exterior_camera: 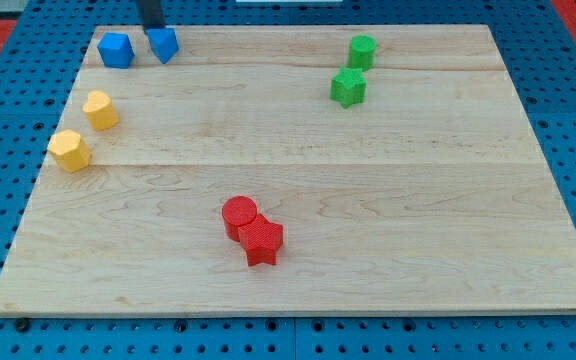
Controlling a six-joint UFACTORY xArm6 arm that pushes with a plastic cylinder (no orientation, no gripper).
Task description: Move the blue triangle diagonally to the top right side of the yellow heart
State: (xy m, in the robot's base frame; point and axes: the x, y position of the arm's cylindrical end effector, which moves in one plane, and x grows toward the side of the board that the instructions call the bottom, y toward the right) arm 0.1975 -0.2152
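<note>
My tip (154,29) is at the view's top left, touching the top edge of a blue block (164,45) that looks like the triangle. A second blue block (116,50), squarer in shape, sits just to its left. Two yellow blocks lie below them near the board's left edge. The upper one (100,109) looks like the heart. The lower one (69,150) is more hexagonal. The blue triangle is above and to the right of the upper yellow block, with a gap between them.
A green cylinder (362,50) and a green star (348,87) sit at the upper right. A red cylinder (238,215) touches a red star (261,240) at the bottom centre. The wooden board (418,200) is ringed by blue pegboard.
</note>
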